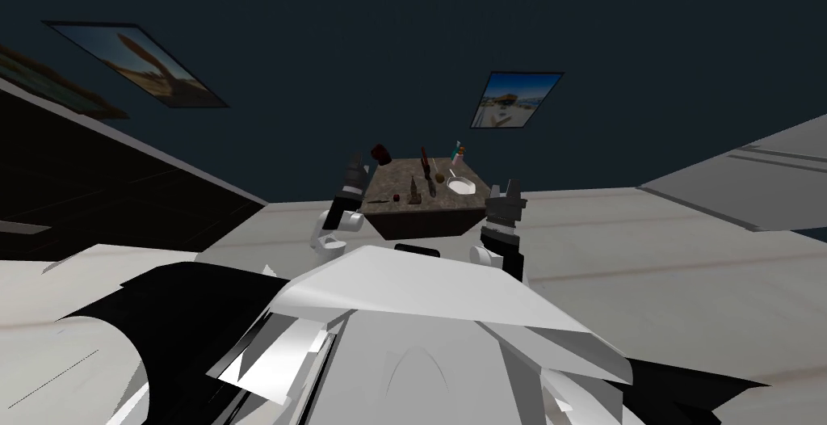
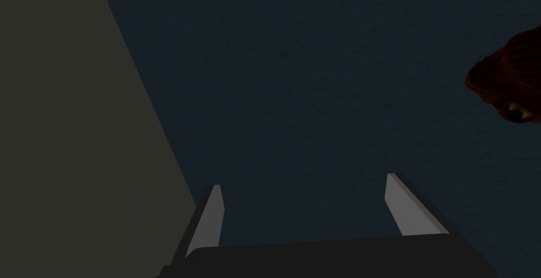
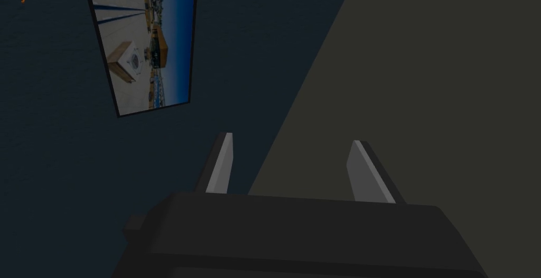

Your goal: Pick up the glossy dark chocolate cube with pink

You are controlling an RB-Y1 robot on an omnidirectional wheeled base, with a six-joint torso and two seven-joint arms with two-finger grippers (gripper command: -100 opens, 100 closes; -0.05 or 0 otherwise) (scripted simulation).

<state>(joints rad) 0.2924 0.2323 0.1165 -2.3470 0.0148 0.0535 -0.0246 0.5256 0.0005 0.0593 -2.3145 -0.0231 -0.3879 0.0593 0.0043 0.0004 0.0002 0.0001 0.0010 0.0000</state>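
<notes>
The small dark cube (image 1: 379, 153) sits at the near left part of the small brown mottled worktop (image 1: 396, 179), well apart from the white bowl (image 1: 460, 184) near the right side. No pink shows on it. In the left wrist view the dark red-brown thing is a figure's head with a yellow eye, not the cube.

The left claw (image 1: 354, 170) is up at the worktop's left edge, its two light grey fingers (image 2: 211, 214) standing apart with nothing between them. The cube lies to that claw's inner side, toward the worktop's middle. In the wrist view it is out of sight, and the claw points by it at the wall. The right claw (image 1: 505, 191) hangs at the near right corner, its fingers likewise apart and empty, with the worktop between it and the cube.

The left arm is plainly the nearer. As I judge it, the coming move turns on swinging the left claw inward and tipping it down until the cube sits between the fingers. A cube offers no long axis, and I cannot tell how its faces are turned.
</notes>
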